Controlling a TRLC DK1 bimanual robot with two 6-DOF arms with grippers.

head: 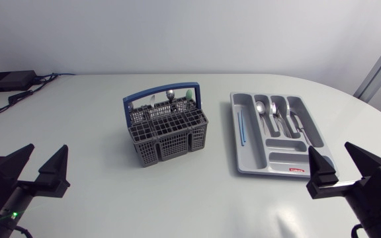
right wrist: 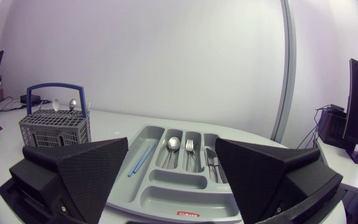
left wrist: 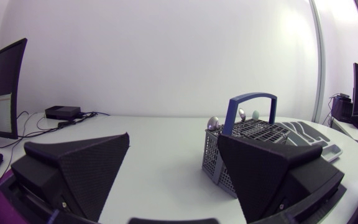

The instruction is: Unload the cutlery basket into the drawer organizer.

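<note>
A grey cutlery basket (head: 167, 130) with a blue handle (head: 161, 94) stands mid-table; spoon bowls and a pale green utensil head poke up at its far side. Right of it lies the grey drawer organizer (head: 251, 165), with spoons, forks and knives in its compartments and two thin blue sticks (head: 240, 127) in its left slot. My left gripper (head: 37, 168) stands open at the near left, holding nothing; the basket (left wrist: 244, 146) is ahead of it. At the near right, my right gripper (head: 339, 164) is open and empty, just before the organizer (right wrist: 166, 186).
A small black box (head: 8, 80) with cables sits at the table's far left corner. Bare white tabletop lies between the basket and my left gripper.
</note>
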